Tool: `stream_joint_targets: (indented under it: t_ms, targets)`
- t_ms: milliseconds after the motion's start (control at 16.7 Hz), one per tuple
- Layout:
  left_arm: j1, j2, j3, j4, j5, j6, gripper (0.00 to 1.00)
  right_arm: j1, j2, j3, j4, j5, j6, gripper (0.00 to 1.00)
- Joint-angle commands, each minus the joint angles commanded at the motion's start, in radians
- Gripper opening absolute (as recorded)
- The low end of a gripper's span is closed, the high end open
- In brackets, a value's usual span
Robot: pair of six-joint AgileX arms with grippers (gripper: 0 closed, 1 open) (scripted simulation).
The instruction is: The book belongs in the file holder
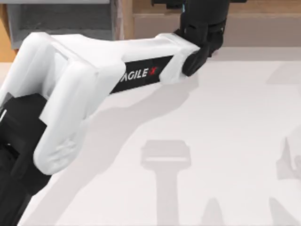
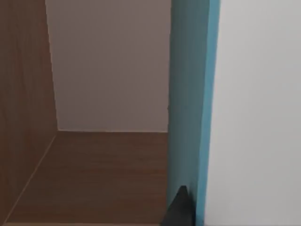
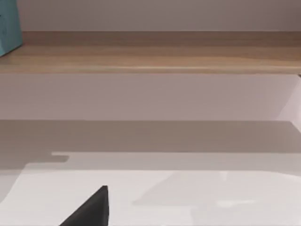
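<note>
The book (image 2: 190, 94), thin with a light teal cover, stands upright in the left wrist view over a brown wooden floor, beside a brown wooden side wall. My left gripper (image 1: 203, 21) reaches to the table's far edge and is shut on the book; one dark fingertip (image 2: 181, 209) lies against the cover. The grey file holder (image 1: 61, 21) sits at the far left, left of that gripper and apart from it. A corner of the book (image 3: 9, 28) shows above the shelf in the right wrist view. My right arm stays parked low at the near right, facing the shelf.
A long brown wooden shelf (image 1: 254, 23) runs along the table's far edge, right of the file holder; it shows as a shelf (image 3: 155, 52) in the right wrist view too. My left arm's white links (image 1: 70, 89) span the table's left half.
</note>
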Motion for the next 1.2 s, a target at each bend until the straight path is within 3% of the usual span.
stream_joint_targets:
  t_ms: [1200]
  targets:
    - [-0.011, -0.028, 0.015, -0.039, -0.014, 0.004, 0.00, 0.000, 0.000, 0.000, 0.000, 0.000, 0.000, 1.00]
